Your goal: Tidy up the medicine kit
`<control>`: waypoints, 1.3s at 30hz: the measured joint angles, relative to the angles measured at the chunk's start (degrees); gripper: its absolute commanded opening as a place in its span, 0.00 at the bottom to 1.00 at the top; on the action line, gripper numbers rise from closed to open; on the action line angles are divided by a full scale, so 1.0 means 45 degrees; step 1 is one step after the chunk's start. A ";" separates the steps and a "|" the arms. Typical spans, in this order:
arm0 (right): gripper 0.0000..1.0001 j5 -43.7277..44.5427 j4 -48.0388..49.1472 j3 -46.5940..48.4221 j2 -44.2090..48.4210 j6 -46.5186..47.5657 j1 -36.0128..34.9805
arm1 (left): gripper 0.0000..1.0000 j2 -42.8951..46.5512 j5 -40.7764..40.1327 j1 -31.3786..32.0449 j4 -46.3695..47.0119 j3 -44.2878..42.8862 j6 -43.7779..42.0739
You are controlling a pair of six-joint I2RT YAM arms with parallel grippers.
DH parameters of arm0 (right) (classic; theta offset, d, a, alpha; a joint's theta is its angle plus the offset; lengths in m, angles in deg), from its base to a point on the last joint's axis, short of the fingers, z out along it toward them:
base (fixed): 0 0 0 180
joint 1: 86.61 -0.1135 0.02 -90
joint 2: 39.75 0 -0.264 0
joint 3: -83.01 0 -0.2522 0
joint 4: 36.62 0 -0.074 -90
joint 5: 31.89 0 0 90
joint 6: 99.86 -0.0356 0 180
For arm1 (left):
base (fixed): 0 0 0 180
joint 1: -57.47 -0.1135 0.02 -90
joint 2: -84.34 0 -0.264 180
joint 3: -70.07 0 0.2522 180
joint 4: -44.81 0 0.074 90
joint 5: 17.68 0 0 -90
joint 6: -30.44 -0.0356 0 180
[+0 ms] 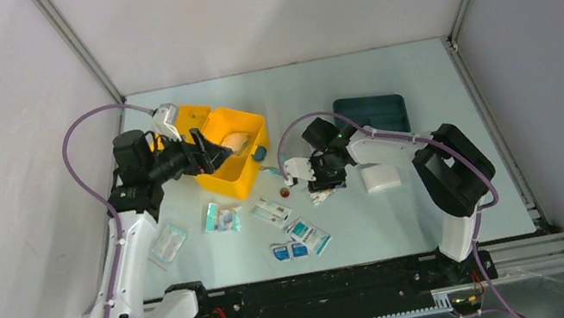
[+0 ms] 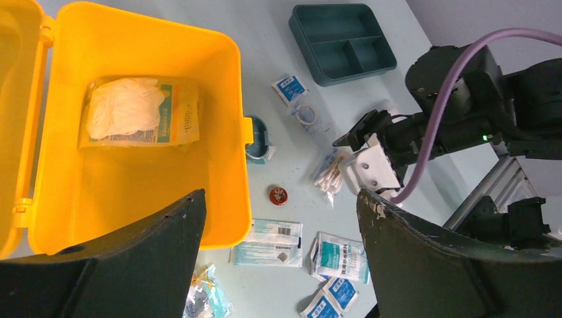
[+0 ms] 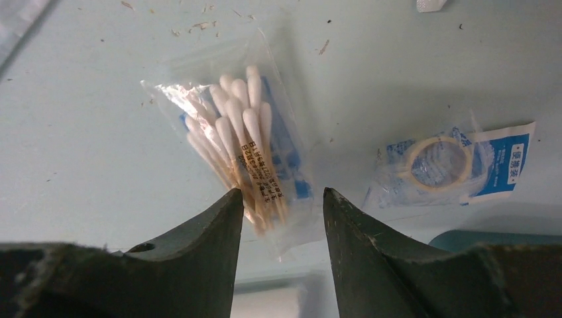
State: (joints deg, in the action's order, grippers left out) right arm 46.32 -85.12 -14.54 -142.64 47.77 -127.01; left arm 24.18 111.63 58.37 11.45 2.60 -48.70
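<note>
The medicine kit [image 1: 241, 122] is a yellow box standing open at the back left, its lid [image 1: 188, 118] laid back. A gauze packet [image 2: 142, 112] lies inside on the box floor [image 2: 132, 185]. My left gripper [image 1: 208, 154] hangs over the box's near side, jaws wide open and empty [image 2: 280, 194]. My right gripper [image 1: 321, 190] is low at the table's middle. Its open jaws [image 3: 281, 192] straddle the lower end of a clear bag of cotton swabs [image 3: 238, 132], with a gap on the right side.
A dark teal divided tray [image 1: 371, 113] sits at the back right, a white box [image 1: 380, 177] in front of it. A tape-roll packet [image 3: 450, 162] lies beside the swabs. A small red cap [image 2: 278, 195] and several flat packets [image 1: 272, 211] [image 1: 221, 218] [image 1: 166, 242] [image 1: 308, 236] lie toward the front.
</note>
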 measured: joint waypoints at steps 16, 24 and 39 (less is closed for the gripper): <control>0.19 0.0117 -0.0277 0.0000 -0.0573 0.0437 -0.0092 | 0.87 0.0442 -0.0029 -0.0010 0.0423 0.0510 0.0039; 0.16 -0.0695 -0.1331 0.0364 0.1574 -0.1321 0.0384 | 0.86 -0.0165 -0.0262 0.1146 0.0651 0.0495 -0.0214; 0.18 -0.4488 -0.0612 0.2327 0.3371 -0.6353 0.1841 | 0.76 -0.3492 -0.0325 0.5134 0.0967 -0.1870 -0.1263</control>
State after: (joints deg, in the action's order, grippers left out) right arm 26.12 -87.87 -4.07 -127.47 19.18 -118.73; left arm 8.46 110.17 81.48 15.80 -5.82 -54.39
